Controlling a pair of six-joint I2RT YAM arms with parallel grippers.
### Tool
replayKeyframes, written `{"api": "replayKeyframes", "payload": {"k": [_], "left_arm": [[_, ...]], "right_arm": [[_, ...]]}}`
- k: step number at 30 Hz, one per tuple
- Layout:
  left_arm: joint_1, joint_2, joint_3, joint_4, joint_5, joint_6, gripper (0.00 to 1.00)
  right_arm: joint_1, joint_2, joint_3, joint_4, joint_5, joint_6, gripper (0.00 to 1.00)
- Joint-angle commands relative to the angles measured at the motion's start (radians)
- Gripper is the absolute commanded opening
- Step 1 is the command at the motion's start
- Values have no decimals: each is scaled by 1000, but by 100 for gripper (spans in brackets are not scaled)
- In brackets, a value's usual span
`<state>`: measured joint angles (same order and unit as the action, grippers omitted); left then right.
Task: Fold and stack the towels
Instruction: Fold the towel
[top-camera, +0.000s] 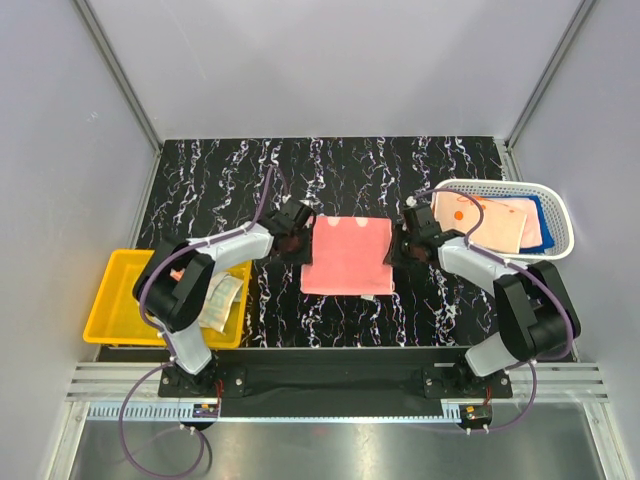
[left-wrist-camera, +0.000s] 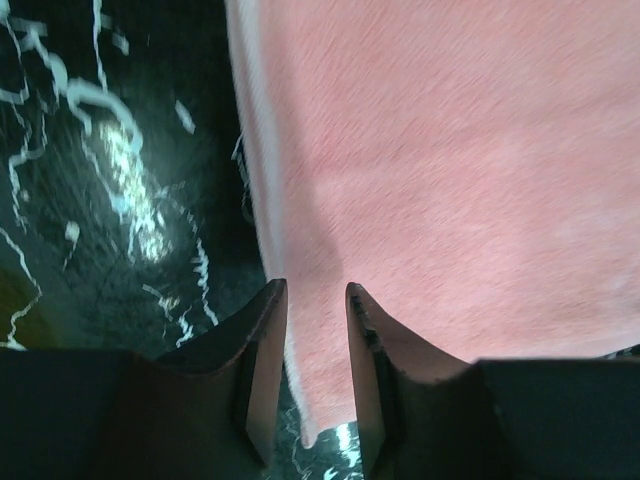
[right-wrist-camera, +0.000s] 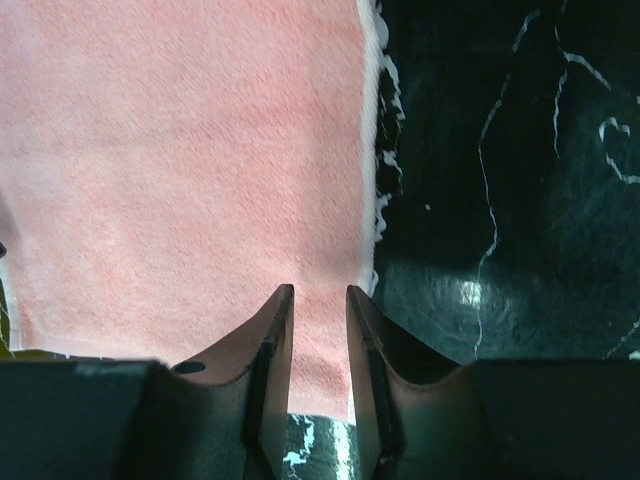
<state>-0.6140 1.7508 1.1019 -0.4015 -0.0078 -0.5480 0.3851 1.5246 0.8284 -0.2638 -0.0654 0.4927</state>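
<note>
Looking down on the black marbled table, we are seeing 1 salmon-pink towel lying spread out at the centre, right between the 2 arms. The left gripper is sitting at the towel's left edge about midway along. The right gripper is sitting opposite it at the right edge.

On the left wrist camera, the towel's pale hem is running down into the narrow gap between the 2 fingers, and the jaws are not yet clenching on the cloth. On the right wrist camera it is the same story: the towel's edge is dipping between the 2 fingers, and they are not yet pinching it tight. So both claws are still part open at the 1 towel, 1 on each side.

Off to the right, 1 white mesh basket is standing on the table, and I am counting 3 cloths showing inside: 1 orange towel, 1 pale pink towel and 1 blue towel peeking out from under the pink. Whether more are hiding underneath, I cannot tell.

Over on the left, 1 yellow bin is holding 1 beige towel, partly hidden behind the left arm, with its print too small to make out.
</note>
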Motion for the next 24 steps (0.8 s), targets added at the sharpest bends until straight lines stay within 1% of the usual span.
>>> {"api": "replayKeyframes", "payload": {"k": [1, 4, 7, 9, 14, 19, 21, 24], "left_arm": [[-4, -71, -34, 42, -14, -6, 35], [-3, -73, -22, 46, -41, -12, 40], [16, -48, 39, 30, -72, -10, 42], [49, -28, 97, 27, -72, -12, 43], [124, 94, 245, 12, -29, -6, 43], [154, 222, 398, -19, 24, 26, 42], [158, 269, 429, -34, 35, 42, 42], [168, 291, 441, -25, 58, 51, 42]], "right_arm": [[11, -72, -40, 28, 13, 30, 34], [9, -67, -38, 37, 35, 26, 35], [9, -32, 15, 21, 88, 15, 37], [8, 9, 86, -2, 131, -3, 37], [-25, 147, 263, -32, 176, -26, 39], [-48, 301, 417, -75, 173, -46, 39], [-51, 324, 443, -83, 177, -51, 40], [-52, 348, 472, -91, 190, -60, 42]]}}
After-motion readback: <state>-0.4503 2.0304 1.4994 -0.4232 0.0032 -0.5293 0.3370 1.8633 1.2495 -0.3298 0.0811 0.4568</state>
